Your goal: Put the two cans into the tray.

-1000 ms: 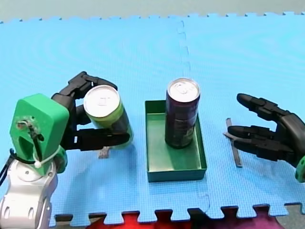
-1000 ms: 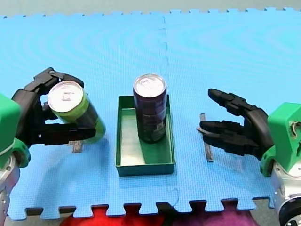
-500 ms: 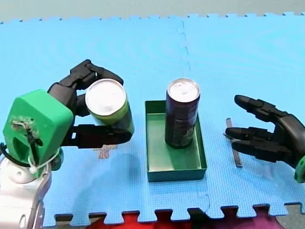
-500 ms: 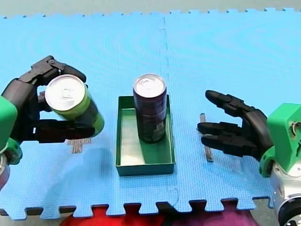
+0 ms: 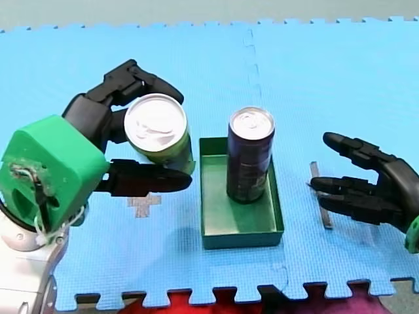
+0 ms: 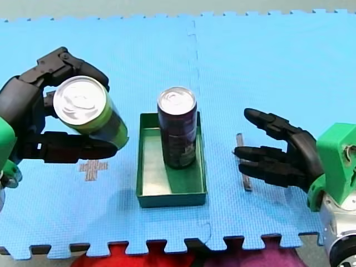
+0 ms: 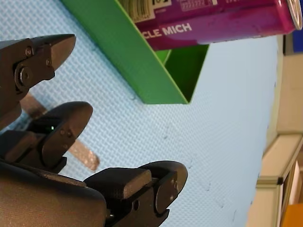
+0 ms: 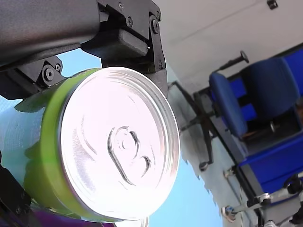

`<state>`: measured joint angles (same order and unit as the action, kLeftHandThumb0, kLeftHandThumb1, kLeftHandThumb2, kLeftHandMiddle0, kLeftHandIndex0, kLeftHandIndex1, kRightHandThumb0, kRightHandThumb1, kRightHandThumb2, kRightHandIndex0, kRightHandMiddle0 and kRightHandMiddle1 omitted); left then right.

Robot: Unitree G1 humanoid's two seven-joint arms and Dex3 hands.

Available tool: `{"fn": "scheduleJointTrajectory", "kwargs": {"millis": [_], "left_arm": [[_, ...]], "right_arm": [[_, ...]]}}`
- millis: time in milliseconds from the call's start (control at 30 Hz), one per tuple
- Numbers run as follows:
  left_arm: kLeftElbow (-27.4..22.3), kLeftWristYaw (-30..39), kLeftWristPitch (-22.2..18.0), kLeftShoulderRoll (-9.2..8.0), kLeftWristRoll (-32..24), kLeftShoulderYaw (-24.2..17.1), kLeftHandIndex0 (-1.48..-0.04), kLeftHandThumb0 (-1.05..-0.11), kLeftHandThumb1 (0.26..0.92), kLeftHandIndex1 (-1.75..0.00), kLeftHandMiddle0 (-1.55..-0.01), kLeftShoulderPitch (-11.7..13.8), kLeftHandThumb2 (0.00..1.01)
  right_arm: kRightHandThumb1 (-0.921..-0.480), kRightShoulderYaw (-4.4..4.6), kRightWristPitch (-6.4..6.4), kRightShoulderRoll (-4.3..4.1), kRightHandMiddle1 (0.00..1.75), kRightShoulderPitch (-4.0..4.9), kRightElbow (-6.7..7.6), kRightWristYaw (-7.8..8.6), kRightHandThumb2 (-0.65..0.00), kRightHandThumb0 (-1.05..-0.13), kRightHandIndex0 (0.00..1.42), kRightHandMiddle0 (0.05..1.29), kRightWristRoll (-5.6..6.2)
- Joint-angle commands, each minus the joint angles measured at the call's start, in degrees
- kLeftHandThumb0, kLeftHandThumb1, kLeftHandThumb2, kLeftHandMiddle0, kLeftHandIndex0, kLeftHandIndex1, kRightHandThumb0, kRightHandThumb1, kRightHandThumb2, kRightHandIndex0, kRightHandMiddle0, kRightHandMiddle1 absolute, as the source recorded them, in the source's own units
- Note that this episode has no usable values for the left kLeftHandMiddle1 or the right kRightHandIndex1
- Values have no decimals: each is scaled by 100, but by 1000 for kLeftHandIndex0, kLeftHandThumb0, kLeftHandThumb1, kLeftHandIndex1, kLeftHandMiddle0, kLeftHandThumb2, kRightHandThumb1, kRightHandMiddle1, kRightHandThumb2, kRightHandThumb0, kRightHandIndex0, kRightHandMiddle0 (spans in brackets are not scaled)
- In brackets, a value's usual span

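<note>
A green can (image 5: 157, 127) hangs tilted above the mat, just left of the tray, with my left hand (image 5: 178, 139) shut on it. Its silver top (image 8: 118, 142) fills the second wrist view, with dark fingers (image 8: 128, 33) around it. A dark purple can (image 5: 249, 157) stands upright in the far half of the green tray (image 5: 239, 230). In the first wrist view the purple can (image 7: 213, 21) and the tray wall (image 7: 132, 61) appear close by. My right hand (image 5: 327, 176) hovers over the mat to the right of the tray, holding nothing.
A grey tape cross (image 5: 143, 204) marks the blue foam mat (image 5: 314, 85) below the lifted can. A grey tape strip (image 5: 322, 208) lies under the right hand. The mat's jagged front edge (image 5: 216, 297) runs close to me. A blue chair (image 8: 241, 99) stands in the background.
My left hand has lifted the green can off the mat and carried it up and right toward the tray, uncovering the tape cross. The right hand has barely moved.
</note>
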<state>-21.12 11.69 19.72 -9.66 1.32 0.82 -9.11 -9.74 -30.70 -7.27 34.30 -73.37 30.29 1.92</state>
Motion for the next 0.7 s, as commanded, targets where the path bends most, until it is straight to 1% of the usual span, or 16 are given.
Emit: {"fn": "scheduleJointTrajectory", "kwargs": {"millis": [0, 200, 333, 500, 567, 667], "left_arm": [[-69, -25, 12, 8, -38, 23, -524, -308, 812, -1746, -929, -76, 2], [28, 42, -122, -15, -106, 74, -526, -323, 814, -1746, -926, -118, 2], [212, 71, -355, 27, -164, 93, -527, -331, 815, -1746, -927, -132, 3], [468, 42, -571, 77, -163, 146, -526, -341, 816, -1746, -928, -164, 3], [575, 36, -605, 91, -163, 152, -526, -343, 816, -1746, -928, -204, 3], [655, 61, -536, 90, -202, 145, -525, -347, 817, -1746, -928, -256, 3]], "right_arm": [[-705, 7, 10, -22, 0, -14, 26, -17, 0, -746, 833, 454, 9], [-704, 23, 6, -4, 0, -22, 45, -34, 0, -738, 830, 451, 7], [-705, 33, 16, -5, 0, -25, 45, -66, -1, -735, 830, 450, 5], [-704, 32, 25, -10, 0, -24, 55, -67, 0, -726, 828, 448, 17], [-704, 31, 28, -11, 0, -25, 60, -68, 0, -722, 827, 447, 21], [-704, 25, 34, -15, 0, -25, 62, -81, 0, -719, 828, 447, 26]]}}
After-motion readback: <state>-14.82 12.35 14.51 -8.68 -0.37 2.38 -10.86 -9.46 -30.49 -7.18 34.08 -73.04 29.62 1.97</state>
